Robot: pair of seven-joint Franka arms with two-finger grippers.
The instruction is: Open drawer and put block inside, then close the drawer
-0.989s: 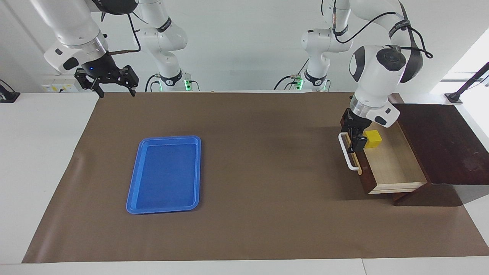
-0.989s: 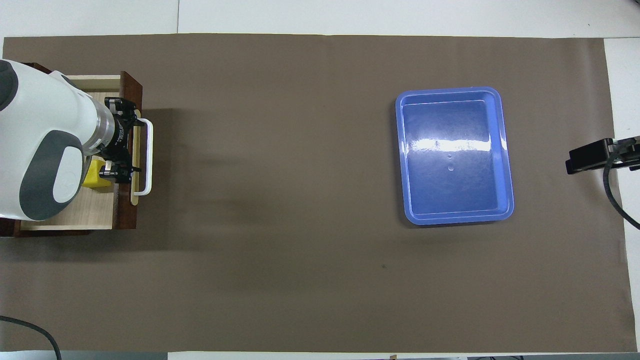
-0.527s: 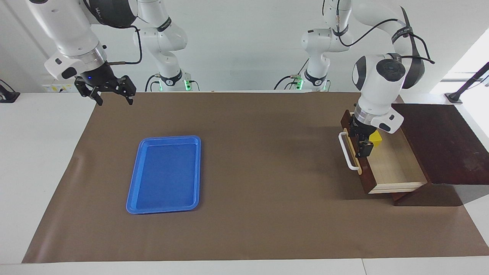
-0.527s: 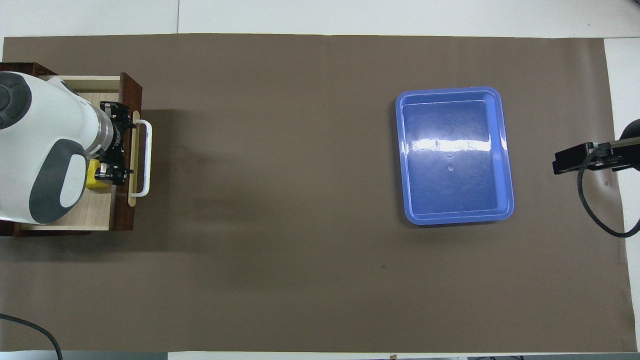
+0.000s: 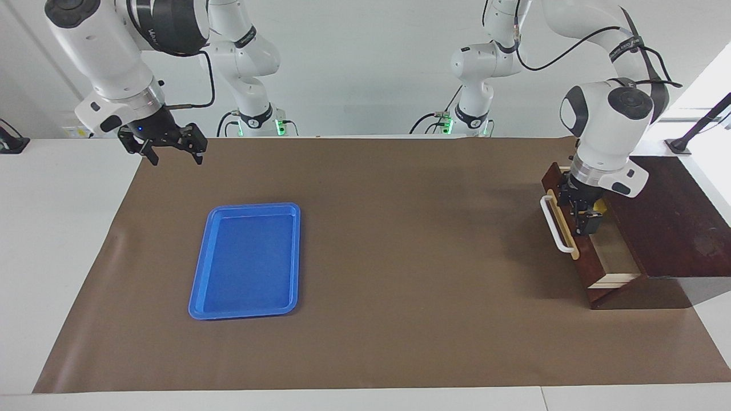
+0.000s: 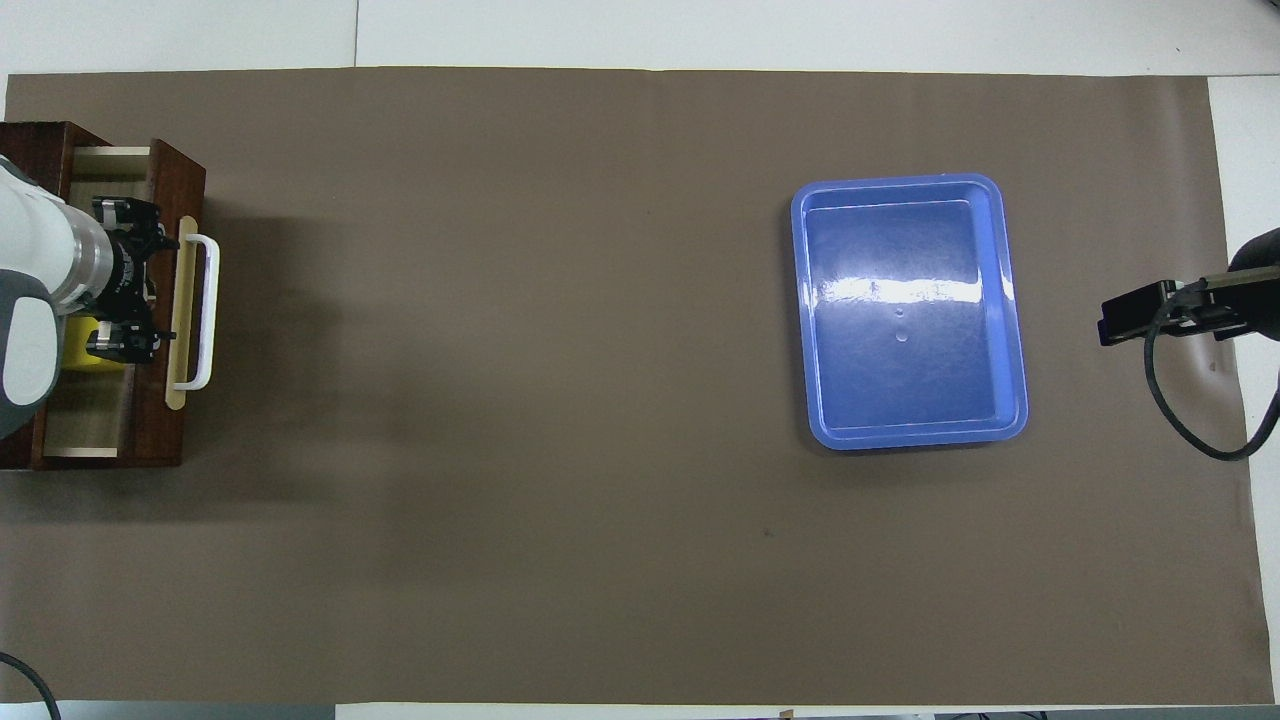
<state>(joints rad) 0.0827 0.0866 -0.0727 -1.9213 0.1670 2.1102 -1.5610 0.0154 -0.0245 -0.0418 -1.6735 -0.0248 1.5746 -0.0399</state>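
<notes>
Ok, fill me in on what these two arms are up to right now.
The left gripper is at the front panel of the drawer, which is only partly open, a strip of its pale inside showing. The block lies inside it, a sliver of yellow showing by the wrist in the overhead view. The right gripper waits, open, in the air over the right arm's end of the table. The blue tray sits on the brown mat with nothing in it.
</notes>
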